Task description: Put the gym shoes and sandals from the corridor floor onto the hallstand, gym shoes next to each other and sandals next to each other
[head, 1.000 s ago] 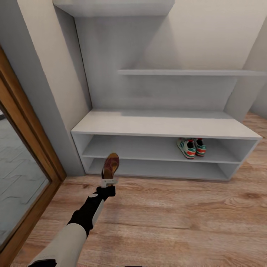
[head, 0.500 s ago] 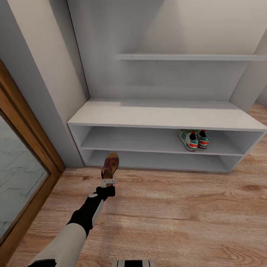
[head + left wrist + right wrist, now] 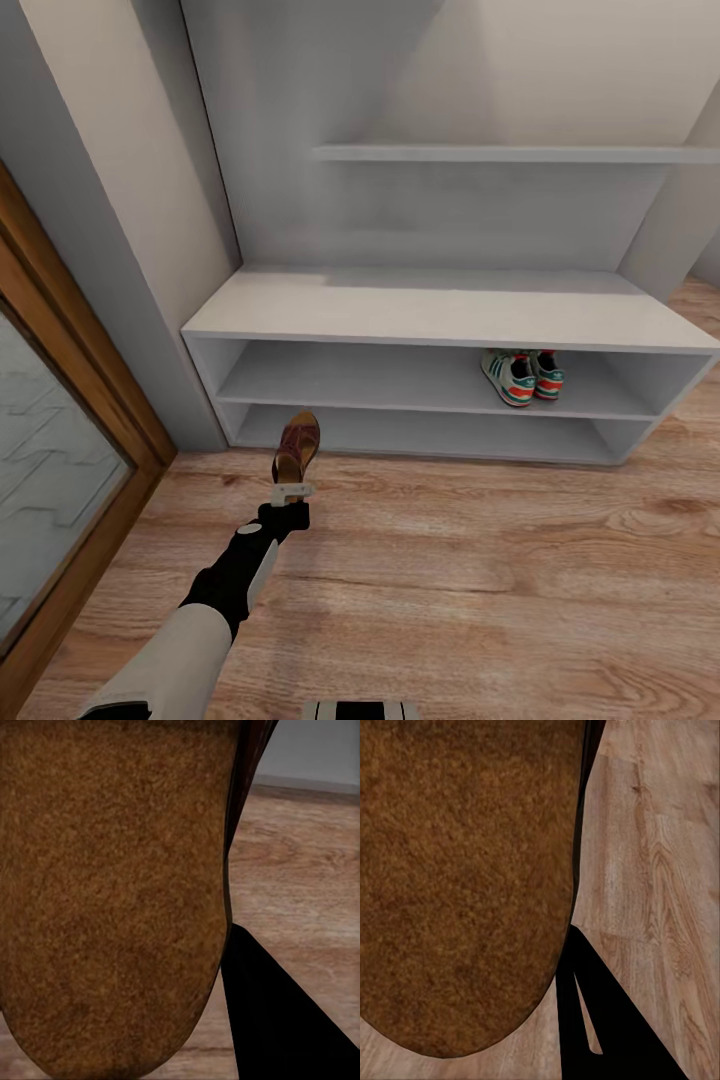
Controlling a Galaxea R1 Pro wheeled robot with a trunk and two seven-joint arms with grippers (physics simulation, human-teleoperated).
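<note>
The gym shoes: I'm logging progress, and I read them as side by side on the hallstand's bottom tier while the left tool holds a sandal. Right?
Not quite. The head view shows the gym shoes side by side on the hallstand's middle tier, not the bottom one. The left tool does hold a sandal.

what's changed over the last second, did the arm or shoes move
Mostly the camera: a second ago the head view sat further back and showed the hallstand's top ledge; now it is nearer and tilted down. The left gripper still holds the brown leather sandal upright before the pale grey-white hallstand. The cream-white green-striped gym shoes stay together on its middle tier. The right wrist view also shows a brown sandal sole.
</note>
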